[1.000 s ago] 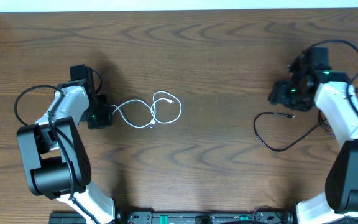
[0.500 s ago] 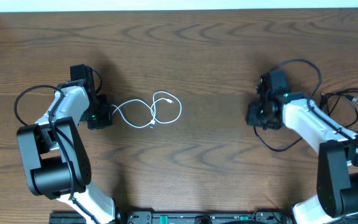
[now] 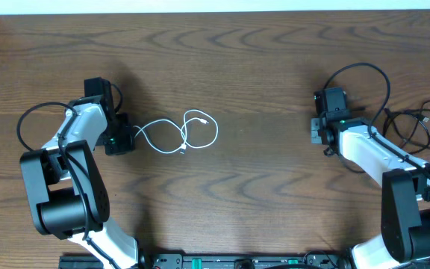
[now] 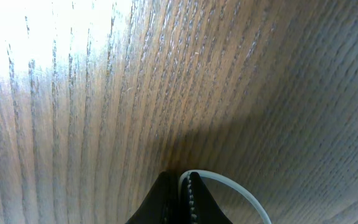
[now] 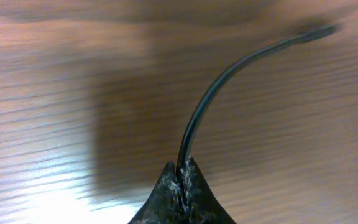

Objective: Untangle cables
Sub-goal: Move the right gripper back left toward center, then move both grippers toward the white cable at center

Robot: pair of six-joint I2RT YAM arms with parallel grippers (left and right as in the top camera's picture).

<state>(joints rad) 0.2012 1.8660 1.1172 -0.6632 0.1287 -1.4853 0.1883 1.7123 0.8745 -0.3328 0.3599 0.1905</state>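
Looks mostly done: cables lie well apart. Left gripper (image 4: 180,177) is clenched on the middle of the white cable (image 4: 229,183), whose loops sit left of centre in overhead, w/ crossings left to open. Right gripper (image 5: 180,167) is clamped on the black cable (image 5: 194,118). Its rest is prob. at right edge, among arm wires (image 3: 358,66) that crowd it.

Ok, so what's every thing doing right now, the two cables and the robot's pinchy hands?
Thin white cable: lying in loose loops on the brown wooden table, pinched in the middle.
Thin black cable: pinched, curving away from the fingers.
Left gripper: shut on the thin white cable.
Right gripper: shut on the thin black cable.
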